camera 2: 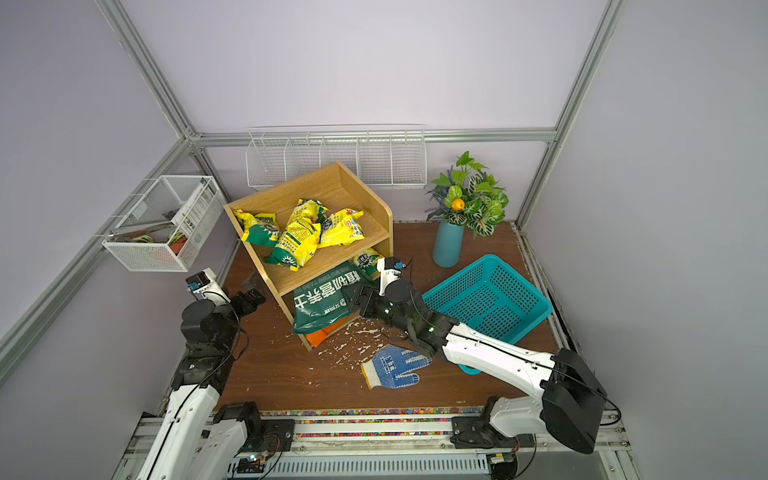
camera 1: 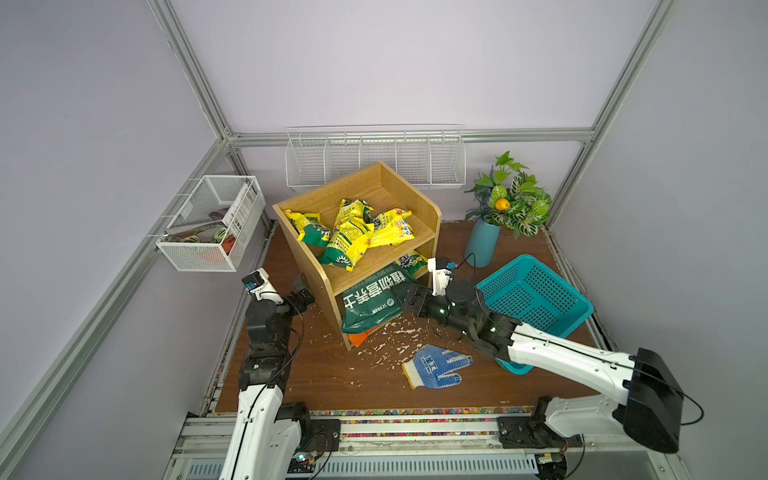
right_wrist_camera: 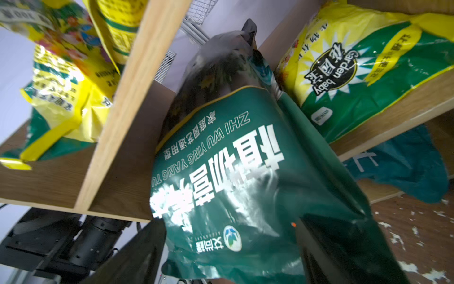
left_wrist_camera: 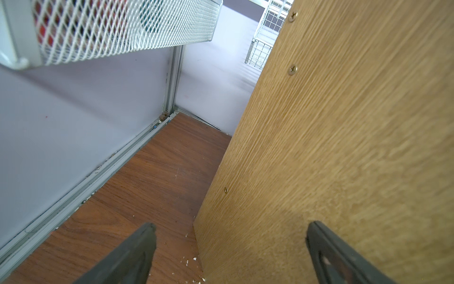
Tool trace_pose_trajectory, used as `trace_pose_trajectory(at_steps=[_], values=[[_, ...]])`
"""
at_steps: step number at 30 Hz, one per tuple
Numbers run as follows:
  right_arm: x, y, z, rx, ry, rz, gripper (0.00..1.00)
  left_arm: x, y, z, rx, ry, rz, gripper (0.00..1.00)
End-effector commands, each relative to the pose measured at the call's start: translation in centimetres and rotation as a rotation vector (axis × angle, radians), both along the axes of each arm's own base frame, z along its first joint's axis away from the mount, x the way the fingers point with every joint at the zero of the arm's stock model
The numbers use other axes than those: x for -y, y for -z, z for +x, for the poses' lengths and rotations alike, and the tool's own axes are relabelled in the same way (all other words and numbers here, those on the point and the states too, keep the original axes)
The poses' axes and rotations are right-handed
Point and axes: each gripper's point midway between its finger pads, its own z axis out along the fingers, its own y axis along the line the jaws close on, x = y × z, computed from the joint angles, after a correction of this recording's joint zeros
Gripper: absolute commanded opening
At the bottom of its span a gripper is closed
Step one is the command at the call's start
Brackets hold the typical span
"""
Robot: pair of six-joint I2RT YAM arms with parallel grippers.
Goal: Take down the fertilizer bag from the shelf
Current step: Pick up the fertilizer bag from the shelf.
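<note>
Straddling the bag [camera 1: 370, 301], the right tool [camera 1: 409, 300] gapes wide, clamping nothing visibly; bag lies at its nine o'clock, slanting one-to-seven off the shelf [camera 1: 365, 191].

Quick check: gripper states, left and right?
Left gripper: open, holding nothing.
Right gripper: jaws wide around the green bag; whether it grips cannot be told.

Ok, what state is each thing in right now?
Green fertilizer bag: half out of the shelf, drooping forward.
Right gripper: jaws wide either side of the bag, grip unclear.
Left gripper: open, empty, beside the shelf.
Yellow bags: piled on the top tier.
Teal basket: empty, looks tilted.
Glove: flat on the table.
</note>
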Motion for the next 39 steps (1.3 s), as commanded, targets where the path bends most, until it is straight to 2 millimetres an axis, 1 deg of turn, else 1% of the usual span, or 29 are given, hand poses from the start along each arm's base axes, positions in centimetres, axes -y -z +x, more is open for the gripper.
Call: trace_pose_trajectory(at_steps=[1,5,8,10,12,13,16,18,21,24,25,26,28,29,30,31,32,33,36,39], values=[[0.3,-1.0,-0.3,-0.015,0.016,0.08,0.88,-0.3,0.3,-0.2,0.001,-0.017,-0.002,1.0],[2.5,-0.5,-2.1,-0.048,0.046,0.049,0.88,-0.5,0.2,-0.4,0.006,-0.031,-0.002,1.0],[3.5,0.0,-3.4,-0.061,0.057,0.027,0.88,-0.7,0.3,-0.5,0.0,-0.042,-0.003,1.0],[3.6,0.6,-3.8,-0.068,0.054,0.029,0.88,-0.8,0.3,-0.5,-0.004,-0.047,-0.002,1.0],[3.2,1.6,-3.9,-0.087,0.049,0.056,0.88,-0.8,0.5,-0.4,-0.011,-0.051,-0.001,1.0],[2.8,1.9,-3.7,-0.088,0.043,0.072,0.88,-0.9,0.5,-0.4,-0.013,-0.052,-0.001,1.0],[0.6,2.4,-3.1,-0.085,0.009,0.126,0.88,-0.8,0.6,-0.4,-0.017,-0.05,-0.002,1.0],[-1.6,1.3,-2.5,-0.066,-0.036,0.187,0.88,-0.9,0.7,-0.4,-0.021,-0.053,-0.001,1.0],[-4.9,-0.2,-2.0,-0.049,-0.122,0.225,0.88,-1.0,0.8,-0.5,-0.021,-0.059,0.0,1.0],[-7.2,-0.9,-1.5,-0.039,-0.17,0.262,0.84,-1.1,0.8,-0.5,-0.02,-0.063,0.003,1.0],[-7.6,-0.9,-1.3,-0.043,-0.172,0.278,0.8,-1.1,0.7,-0.5,-0.018,-0.065,0.004,1.0],[-7.9,-0.8,-1.0,-0.048,-0.171,0.296,0.75,-1.1,0.7,-0.5,-0.016,-0.068,0.005,1.0],[-8.2,-0.4,-1.0,-0.071,-0.173,0.322,0.6,-1.2,0.6,-0.6,-0.014,-0.071,0.007,1.0],[-8.2,0.0,-1.0,-0.084,-0.174,0.33,0.48,-1.2,0.6,-0.6,-0.014,-0.072,0.007,1.0],[-8.1,0.4,-1.1,-0.099,-0.173,0.336,0.33,-1.2,0.6,-0.6,-0.013,-0.072,0.006,1.0],[-8.0,0.7,-1.1,-0.109,-0.171,0.34,0.23,-1.2,0.6,-0.6,-0.012,-0.072,0.005,1.0],[-7.8,1.1,-1.2,-0.122,-0.165,0.345,0.1,-1.2,0.6,-0.6,-0.01,-0.07,0.005,1.0],[-7.5,1.4,-1.3,-0.131,-0.158,0.348,0.0,-1.1,0.6,-0.5,-0.01,-0.069,0.004,1.0],[-6.2,2.2,-1.8,-0.139,-0.133,0.318,0.0,-1.1,0.7,-0.5,-0.013,-0.067,0.003,1.0],[-4.1,2.0,-2.3,-0.11,-0.108,0.247,0.0,-1.3,0.7,-0.7,-0.019,-0.077,0.007,1.0]])
